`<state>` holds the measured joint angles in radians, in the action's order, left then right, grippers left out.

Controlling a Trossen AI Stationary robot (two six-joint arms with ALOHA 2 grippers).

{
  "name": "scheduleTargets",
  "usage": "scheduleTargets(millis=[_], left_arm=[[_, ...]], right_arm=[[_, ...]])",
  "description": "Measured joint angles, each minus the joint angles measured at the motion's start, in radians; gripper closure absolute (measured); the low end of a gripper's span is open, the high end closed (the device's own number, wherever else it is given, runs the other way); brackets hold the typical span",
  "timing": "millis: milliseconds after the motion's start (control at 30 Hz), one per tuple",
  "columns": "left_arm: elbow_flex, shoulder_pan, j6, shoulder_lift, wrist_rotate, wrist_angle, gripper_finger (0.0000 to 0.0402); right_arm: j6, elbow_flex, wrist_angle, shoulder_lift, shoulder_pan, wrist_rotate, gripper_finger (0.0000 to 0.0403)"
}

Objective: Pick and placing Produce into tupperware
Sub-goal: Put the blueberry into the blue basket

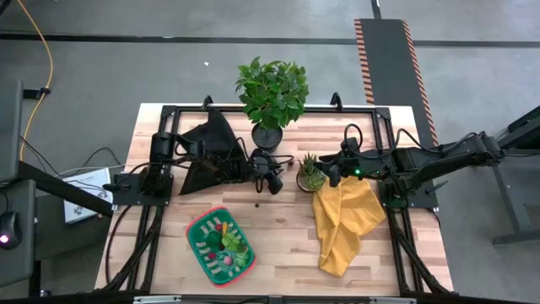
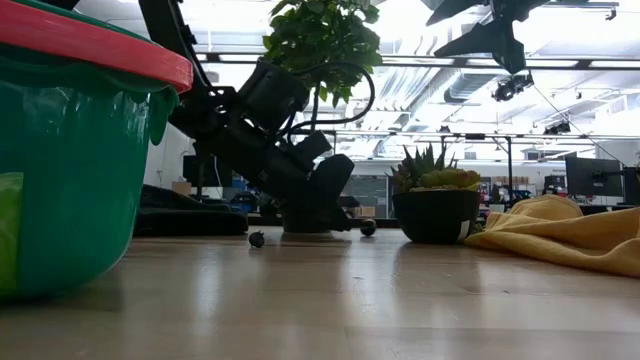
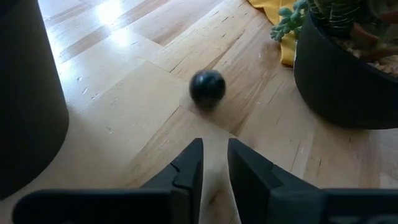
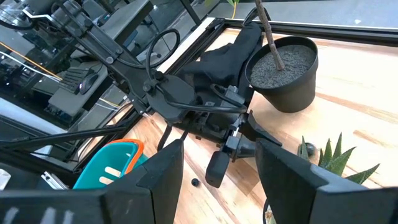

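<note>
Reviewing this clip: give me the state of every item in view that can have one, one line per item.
left gripper: low over the table, fingers nearly together, holding nothing
right gripper: open, empty, above the small spiky plant
small dark ball: loose on the table, ahead of the left gripper, untouched
tupperware: upright, produce inside
yellow cloth: crumpled
black cloth: bunched
leafy plant: upright

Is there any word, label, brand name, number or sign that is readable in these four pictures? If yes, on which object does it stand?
No readable text: there are no words, labels, brands or numbers in any view.
Pale markings inside the tupperware: shapes only, no letters can be made out.
Pale sheets on the stand left of the table: too small to read.
Striped floor strip: a warning pattern of stripes, no writing.
Screens in the room in the low view: nothing legible.
</note>
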<state>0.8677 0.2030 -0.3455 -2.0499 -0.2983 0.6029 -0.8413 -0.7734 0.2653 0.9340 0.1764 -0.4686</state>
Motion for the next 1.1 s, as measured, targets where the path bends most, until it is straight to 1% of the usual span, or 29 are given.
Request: scheduleTargets(millis=[400, 567, 800, 967, 1100], left_arm=[[0.000, 0.000, -0.002, 0.000, 0.000, 0.000, 0.0377], [0.000, 0.000, -0.003, 0.000, 0.003, 0.000, 0.0374], [0.000, 0.000, -0.003, 0.004, 0.084, 0.000, 0.0360], [0.000, 0.000, -0.003, 0.035, 0.137, 0.002, 0.0362], [0.001, 0.000, -0.001, 0.077, 0.145, -0.008, 0.0366]], right_arm=[[-0.003, 0.000, 0.000, 0.000, 0.000, 0.000, 0.0212], [-0.003, 0.000, 0.000, 0.000, 0.000, 0.000, 0.0212], [-0.003, 0.000, 0.000, -0.001, 0.000, 0.000, 0.0212], [0.004, 0.000, 0.001, -0.025, 0.000, -0.014, 0.0212], [0.014, 0.000, 0.000, -0.063, 0.000, -0.049, 0.0212]])
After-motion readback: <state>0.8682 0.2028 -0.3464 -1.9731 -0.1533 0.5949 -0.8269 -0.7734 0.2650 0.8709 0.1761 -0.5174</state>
